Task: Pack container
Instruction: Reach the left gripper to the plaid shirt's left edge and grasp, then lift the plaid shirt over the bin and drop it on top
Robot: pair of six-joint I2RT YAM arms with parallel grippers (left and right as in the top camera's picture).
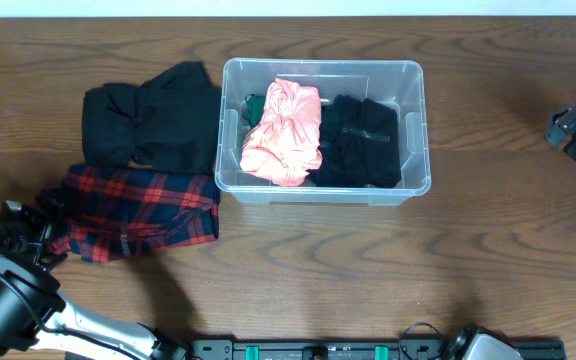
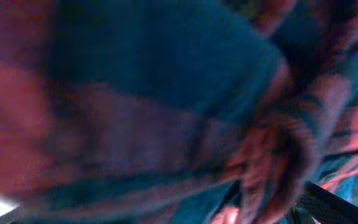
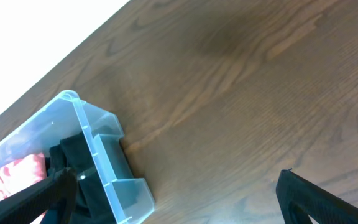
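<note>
1. Centrally on the brown wooden table [image 1: 488,250] stands the clear rectangular plastic container [image 1: 414,130], upright.
2. Inside it lie a crumpled coral-pink garment [image 1: 284,130], a folded black garment [image 1: 360,142] on its right, and a dark green cloth [image 1: 253,108] against the left wall.
3. Just outside that wall lie a loose black garment [image 1: 148,125] and a red-and-navy plaid garment [image 1: 143,210].
4. The left gripper [image 1: 40,222] is at the plaid garment's left edge. Its wrist view shows mostly blurred plaid, but its fingers stand open.
5. The right gripper [image 3: 176,180] hangs well right of the container, fingers spread wide and holding nothing.
</note>
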